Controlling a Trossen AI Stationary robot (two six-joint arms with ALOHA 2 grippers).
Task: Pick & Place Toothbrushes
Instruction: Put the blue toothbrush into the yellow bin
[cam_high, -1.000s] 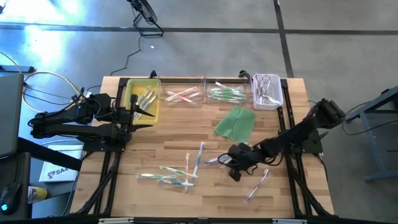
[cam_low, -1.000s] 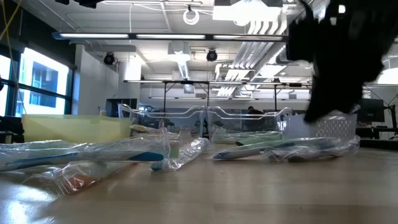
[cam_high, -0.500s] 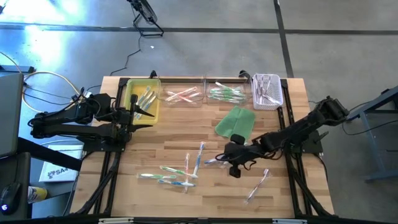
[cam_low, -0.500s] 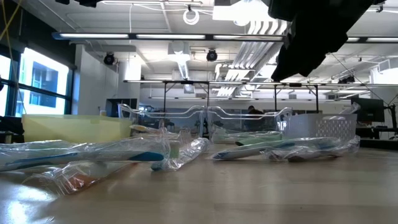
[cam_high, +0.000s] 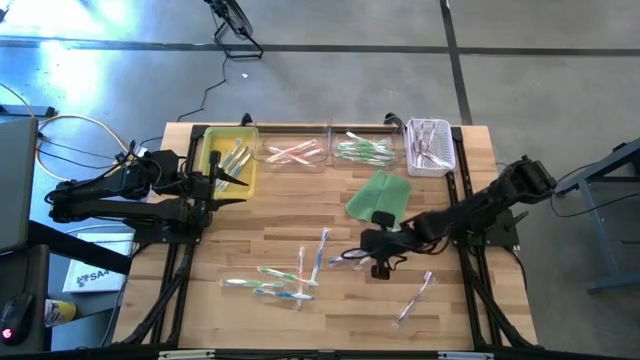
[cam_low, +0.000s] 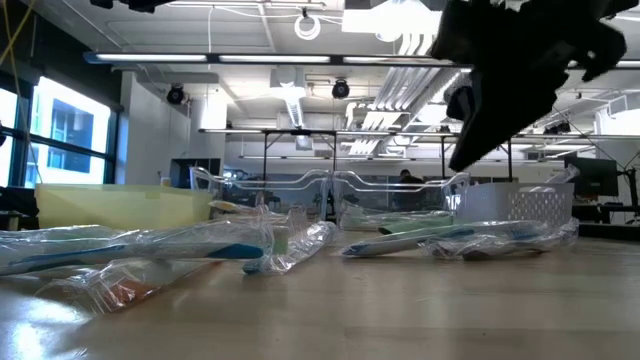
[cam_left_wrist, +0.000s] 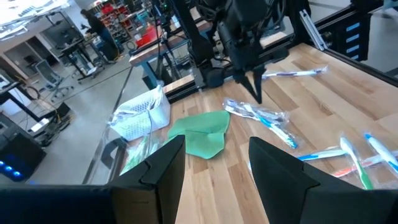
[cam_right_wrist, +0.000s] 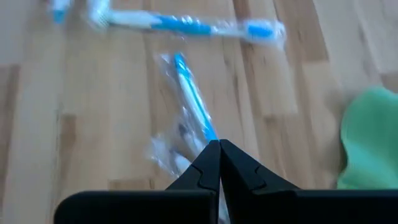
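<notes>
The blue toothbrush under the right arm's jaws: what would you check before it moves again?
1. Right gripper over the blue toothbrush: ok.
2. Jaws open for a grab: not ok, shut.
3. Toothbrush held: not ok, it lies on the table.
4. Green cloth apart from the toothbrush: ok.
5. Left gripper away, by the yellow bin: ok.
</notes>
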